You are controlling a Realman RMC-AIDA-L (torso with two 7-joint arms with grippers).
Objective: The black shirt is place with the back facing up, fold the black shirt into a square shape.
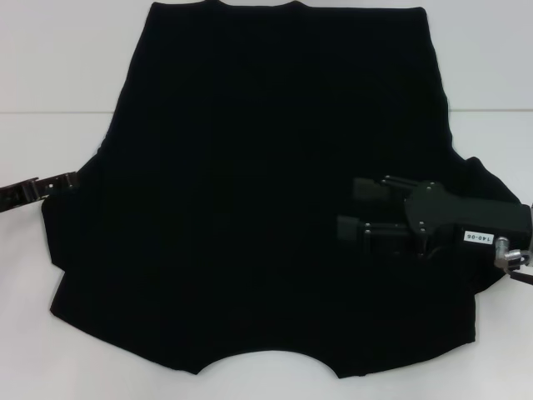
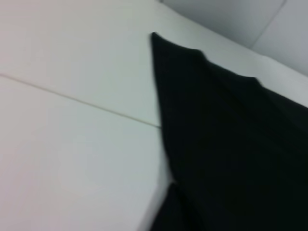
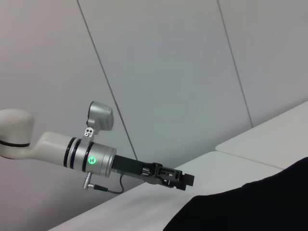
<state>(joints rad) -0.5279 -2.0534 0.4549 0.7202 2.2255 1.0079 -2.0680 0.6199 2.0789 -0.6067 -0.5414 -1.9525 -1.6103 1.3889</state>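
The black shirt point(image 1: 250, 192) lies spread flat on the white table point(image 1: 50, 75), its curved neckline toward the near edge. My right gripper point(image 1: 350, 208) hovers over the shirt's right part, pointing left, with its two fingers apart and nothing visibly between them. My left gripper point(image 1: 67, 181) hovers at the shirt's left edge, its tip clear above the fabric. The right wrist view shows that left gripper point(image 3: 185, 180) beside the shirt point(image 3: 250, 207). A corner of the shirt point(image 2: 231, 144) shows in the left wrist view.
A seam line point(image 1: 50, 114) crosses the white table from side to side. Bare table shows left and right of the shirt. A grey panelled wall point(image 3: 168, 72) stands beyond the table.
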